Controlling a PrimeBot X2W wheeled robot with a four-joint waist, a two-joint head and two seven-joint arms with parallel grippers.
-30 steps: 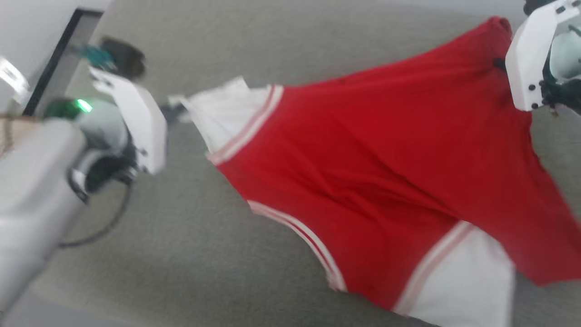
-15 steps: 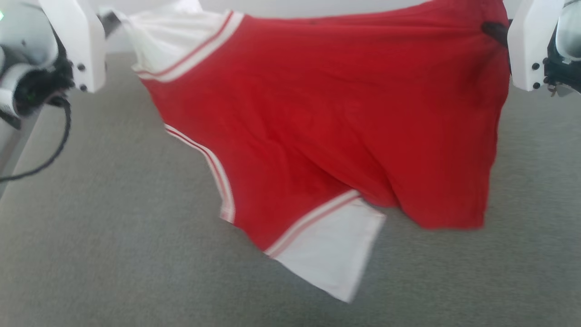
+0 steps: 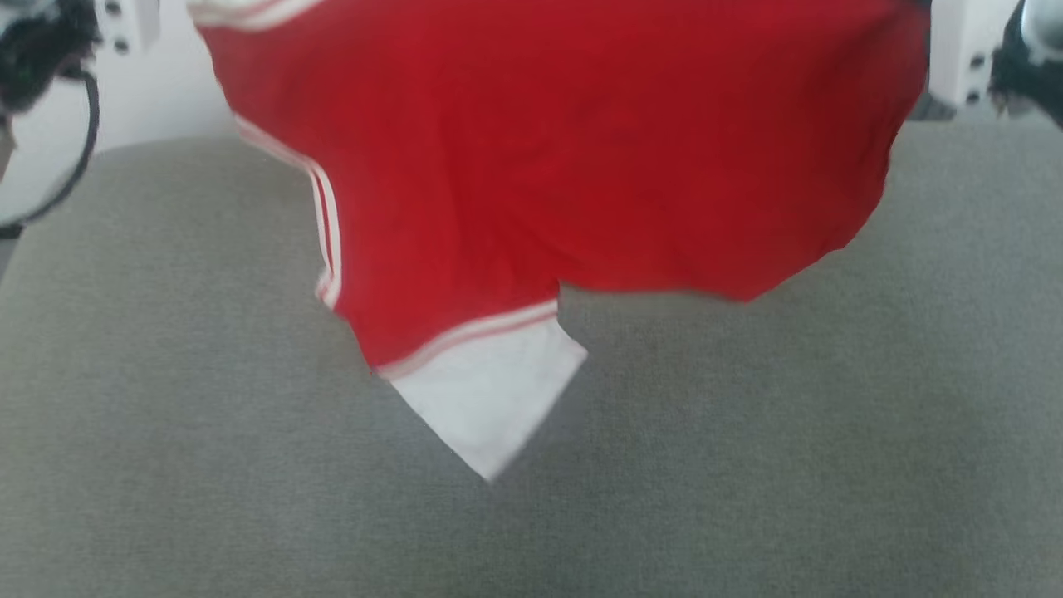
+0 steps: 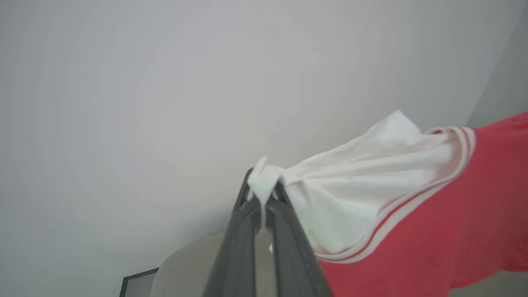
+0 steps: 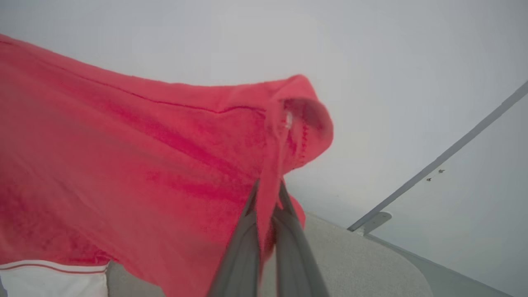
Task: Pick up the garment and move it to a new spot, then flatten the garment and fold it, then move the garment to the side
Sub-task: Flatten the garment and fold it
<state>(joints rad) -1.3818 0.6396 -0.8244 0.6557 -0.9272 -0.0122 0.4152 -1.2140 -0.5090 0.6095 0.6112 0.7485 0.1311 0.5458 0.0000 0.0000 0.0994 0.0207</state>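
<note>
The grey table top lies nearest in the head view. Above it the shirt (image 3: 581,149) hangs stretched between both arms, higher than half a second ago, its loose sleeve (image 3: 490,399) dangling. The left gripper (image 4: 263,196) pinches the other sleeve (image 4: 371,165), and the right gripper (image 5: 270,194) pinches a red corner. A pale wall (image 4: 123,82) stands behind.

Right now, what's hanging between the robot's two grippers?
The red garment spans the gap, seen in the head view. The wrist views show the left gripper pinching its white sleeve and the right gripper its red edge.
</note>
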